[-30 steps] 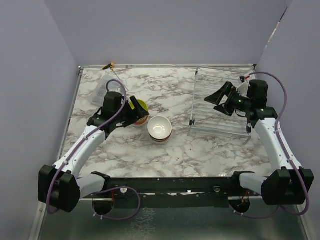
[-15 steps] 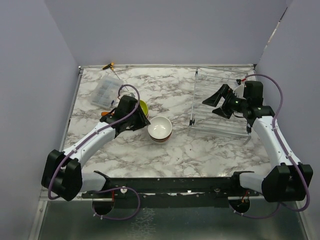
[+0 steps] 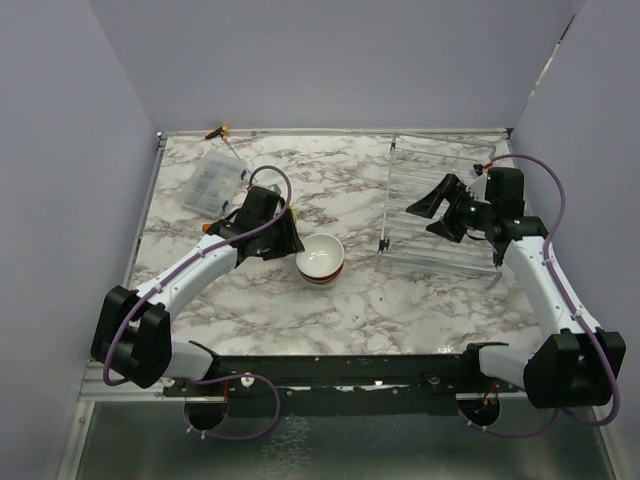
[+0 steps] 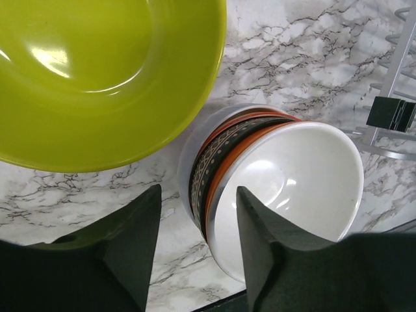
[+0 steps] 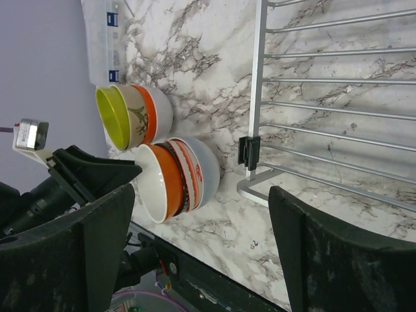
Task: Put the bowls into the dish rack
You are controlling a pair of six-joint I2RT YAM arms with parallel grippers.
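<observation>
Two stacks of bowls stand on the marble table. One has a lime green bowl (image 4: 97,71) on top, over a beige and an orange one (image 5: 133,117). The other stack (image 3: 320,258) has a white-inside, orange-outside bowl (image 4: 286,188) on top, over a dark patterned and a white bowl (image 5: 179,179). My left gripper (image 3: 288,240) is open, and its fingertips (image 4: 198,240) straddle the near rim of that top bowl without touching it. The silver wire dish rack (image 3: 440,215) at the right holds no bowls (image 5: 325,97). My right gripper (image 3: 440,205) hovers over the rack, open and empty (image 5: 205,253).
A clear plastic compartment box (image 3: 212,185) lies at the back left. A small yellow-orange object (image 3: 216,131) sits at the back edge. Purple walls close in the table on three sides. My left arm (image 5: 65,175) shows beside the stacks in the right wrist view.
My left gripper has moved down to the rim of the white-topped stack. My right gripper has shifted slightly over the rack.
</observation>
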